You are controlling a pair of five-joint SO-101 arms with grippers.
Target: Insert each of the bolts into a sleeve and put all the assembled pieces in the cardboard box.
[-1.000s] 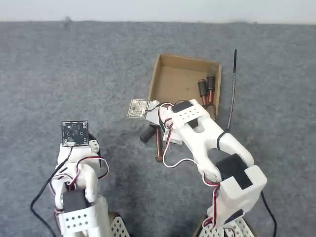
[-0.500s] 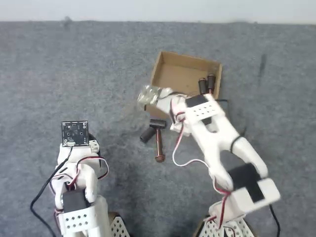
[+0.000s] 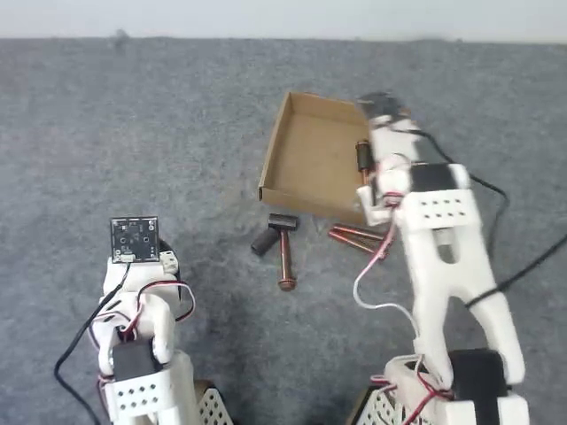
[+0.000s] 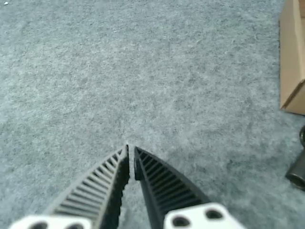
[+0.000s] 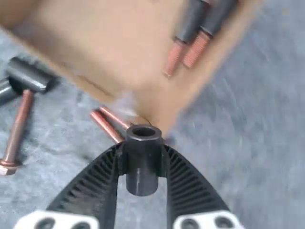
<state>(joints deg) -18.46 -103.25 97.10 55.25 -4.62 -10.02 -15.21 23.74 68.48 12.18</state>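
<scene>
Right wrist view: right gripper (image 5: 142,149) is shut tight on a black sleeve (image 5: 141,172) (its hole end sticks out front), near the cardboard box (image 5: 95,43); 2 bare bolts (image 5: 107,125) lie on the carpet (image 5: 257,119) just beside it; 2 done pieces (image 5: 188,25) lie inside; left gripper (image 4: 131,149) is closed w/ nothing in it.

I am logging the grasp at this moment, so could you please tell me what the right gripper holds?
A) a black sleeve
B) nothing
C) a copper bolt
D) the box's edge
A: the right wrist view shows the right gripper shut on a black sleeve, whose bore is open with no bolt in it.
</scene>
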